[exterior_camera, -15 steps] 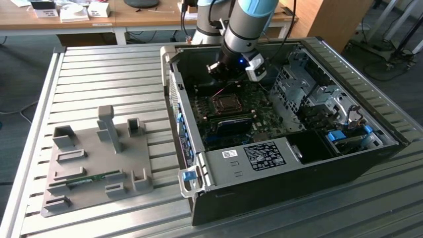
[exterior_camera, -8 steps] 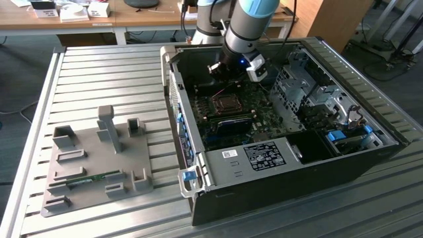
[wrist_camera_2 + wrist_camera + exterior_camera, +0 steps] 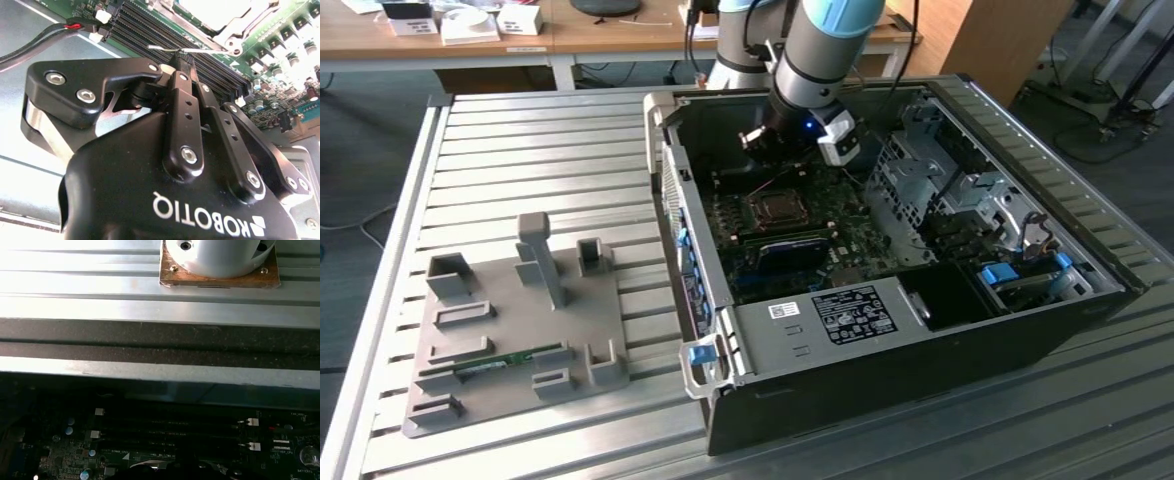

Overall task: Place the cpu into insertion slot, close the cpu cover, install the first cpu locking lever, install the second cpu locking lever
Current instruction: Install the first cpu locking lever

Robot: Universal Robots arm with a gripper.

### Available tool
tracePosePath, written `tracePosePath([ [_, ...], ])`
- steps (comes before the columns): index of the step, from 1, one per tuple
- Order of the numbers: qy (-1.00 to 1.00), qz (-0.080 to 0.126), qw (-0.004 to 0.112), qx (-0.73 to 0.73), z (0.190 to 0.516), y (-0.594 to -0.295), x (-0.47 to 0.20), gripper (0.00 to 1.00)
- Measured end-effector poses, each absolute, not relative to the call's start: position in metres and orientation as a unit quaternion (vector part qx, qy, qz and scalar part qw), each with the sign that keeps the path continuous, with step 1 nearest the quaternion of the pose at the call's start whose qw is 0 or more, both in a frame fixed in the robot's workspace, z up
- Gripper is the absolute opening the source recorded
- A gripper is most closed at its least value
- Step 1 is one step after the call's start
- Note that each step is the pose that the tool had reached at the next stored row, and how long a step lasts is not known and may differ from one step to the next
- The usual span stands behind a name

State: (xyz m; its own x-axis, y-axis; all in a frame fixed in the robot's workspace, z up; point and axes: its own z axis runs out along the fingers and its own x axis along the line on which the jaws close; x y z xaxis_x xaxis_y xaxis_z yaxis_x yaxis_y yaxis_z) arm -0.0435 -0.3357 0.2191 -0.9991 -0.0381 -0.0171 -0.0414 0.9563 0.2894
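The arm reaches down into the open black computer case [image 3: 881,380]. My gripper [image 3: 787,160] hangs just behind the insertion slot [image 3: 778,208], a square socket with a silvery rim on the motherboard. In the second wrist view the gripper [image 3: 182,57] is shut, and its tips touch a thin metal locking lever [image 3: 162,48] that lies across the memory slots [image 3: 145,27]. Whether the wire is pinched between the tips I cannot tell. Beyond it the cpu cover [image 3: 247,27] lies flat on the socket. The cpu [image 3: 210,7] shows as a bright face in the cover's window.
Case walls close in on all sides, with drive cages [image 3: 947,190] on the exterior view's right. Black and red cables [image 3: 50,30] run beside the board. A grey fixture plate [image 3: 507,300] holding a green memory stick [image 3: 500,362] lies on the slatted table at the exterior view's left.
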Motion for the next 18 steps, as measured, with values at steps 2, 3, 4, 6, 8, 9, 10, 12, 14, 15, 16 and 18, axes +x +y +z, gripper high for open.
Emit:
tracePosePath([
  [2, 0.989, 0.146, 0.006, -0.020, 0.2138, -0.3359, -0.0416, 0.11],
  [3, 0.989, 0.146, 0.006, -0.020, 0.2138, -0.3359, -0.0415, 0.11],
  [4, 0.989, 0.146, 0.006, -0.020, 0.2138, -0.3359, -0.0415, 0.11],
  [6, 0.989, 0.146, 0.006, -0.020, 0.2137, -0.3359, -0.0414, 0.11],
  [8, 0.989, 0.146, 0.006, -0.020, 0.2132, -0.3360, -0.0413, 0.11],
  [9, 0.989, 0.146, 0.006, -0.020, 0.2131, -0.3360, -0.0413, 0.11],
  [10, 0.989, 0.146, 0.006, -0.020, 0.2129, -0.3360, -0.0413, 0.11],
  [12, 0.989, 0.146, 0.006, -0.020, 0.2125, -0.3360, -0.0413, 0.11],
  [14, 0.989, 0.146, 0.006, -0.020, 0.2122, -0.3360, -0.0413, 0.11],
  [15, 0.989, 0.146, 0.006, -0.020, 0.2101, -0.3360, -0.0413, 0.11],
  [16, 0.989, 0.146, 0.006, -0.020, 0.2093, -0.3360, -0.0412, 0.11],
  [18, 0.989, 0.146, 0.006, -0.020, 0.2093, -0.3360, -0.0412, 0.11],
])
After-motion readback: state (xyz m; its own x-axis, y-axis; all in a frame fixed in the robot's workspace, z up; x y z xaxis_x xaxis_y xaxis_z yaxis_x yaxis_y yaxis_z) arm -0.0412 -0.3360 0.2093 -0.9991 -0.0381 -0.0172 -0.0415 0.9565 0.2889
